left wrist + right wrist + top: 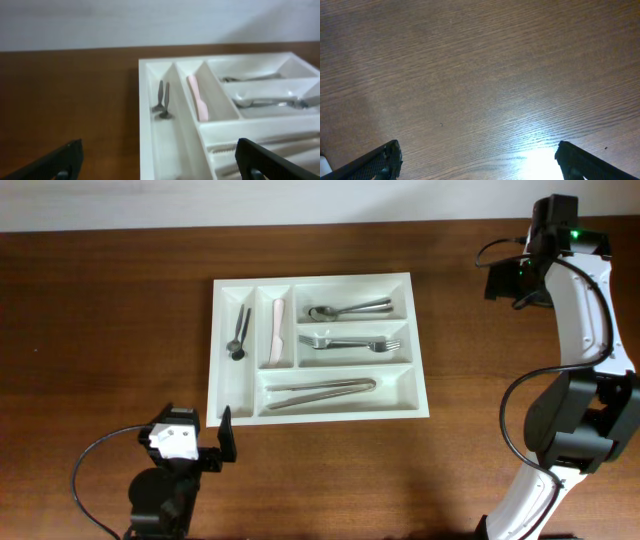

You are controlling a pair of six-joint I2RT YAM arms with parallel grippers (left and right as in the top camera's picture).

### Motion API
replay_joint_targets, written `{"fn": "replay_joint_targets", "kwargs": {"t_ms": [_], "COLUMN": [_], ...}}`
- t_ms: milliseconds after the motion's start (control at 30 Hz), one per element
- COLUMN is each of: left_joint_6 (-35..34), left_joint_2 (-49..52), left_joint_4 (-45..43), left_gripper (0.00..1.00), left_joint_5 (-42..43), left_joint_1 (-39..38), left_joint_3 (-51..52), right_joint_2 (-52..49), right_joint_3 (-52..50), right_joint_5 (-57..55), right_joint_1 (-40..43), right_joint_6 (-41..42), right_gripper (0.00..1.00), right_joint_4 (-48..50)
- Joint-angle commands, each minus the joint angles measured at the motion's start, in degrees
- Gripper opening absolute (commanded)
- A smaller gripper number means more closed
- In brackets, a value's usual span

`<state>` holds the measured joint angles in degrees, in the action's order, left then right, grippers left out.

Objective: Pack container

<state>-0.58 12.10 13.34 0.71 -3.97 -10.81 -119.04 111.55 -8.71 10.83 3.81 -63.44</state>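
Observation:
The container (312,279) is a white cutlery tray at the table's middle. Its two upright slots hold two small dark spoons (239,333) and a pink utensil (276,330). Its long compartments hold a spoon (350,309), forks (348,341) and metal tongs (320,390). My left gripper (190,432) is open and empty, just off the tray's near left corner. The left wrist view shows the tray's rim (145,100) between the open fingers (160,162). My right gripper (505,283) is open and empty over bare wood at the far right, as its wrist view (477,162) shows.
The brown wooden table (110,330) ends at a pale wall along the far edge. The right arm's white links (580,310) curve along the right side. A black cable (95,470) loops beside the left arm's base.

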Motion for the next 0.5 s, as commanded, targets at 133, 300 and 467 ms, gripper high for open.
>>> {"fn": "replay_joint_targets", "kwargs": {"t_ms": [133,300,467], "left_joint_6": [1.29,1.66,1.73], "left_joint_2": [-6.19,-9.75,-11.87], "left_joint_4": [4.57,7.3,7.32], "left_gripper": [0.99,0.99,0.99], "left_joint_5": [1.11,1.46,1.49], "left_joint_1": [2.97,3.76,5.25], "left_joint_3": [3.04,4.57,4.57], "right_joint_2": [1.14,1.14,1.14], "right_joint_3": [0.52,0.52,0.52], "right_joint_5": [0.13,0.13,0.13], "right_joint_1": [-0.31,-0.31,-0.31], "right_joint_6": [-0.39,-0.39,-0.39], "right_gripper": [0.99,0.99,0.99], "right_joint_4": [-0.02,-0.02,-0.02]}}
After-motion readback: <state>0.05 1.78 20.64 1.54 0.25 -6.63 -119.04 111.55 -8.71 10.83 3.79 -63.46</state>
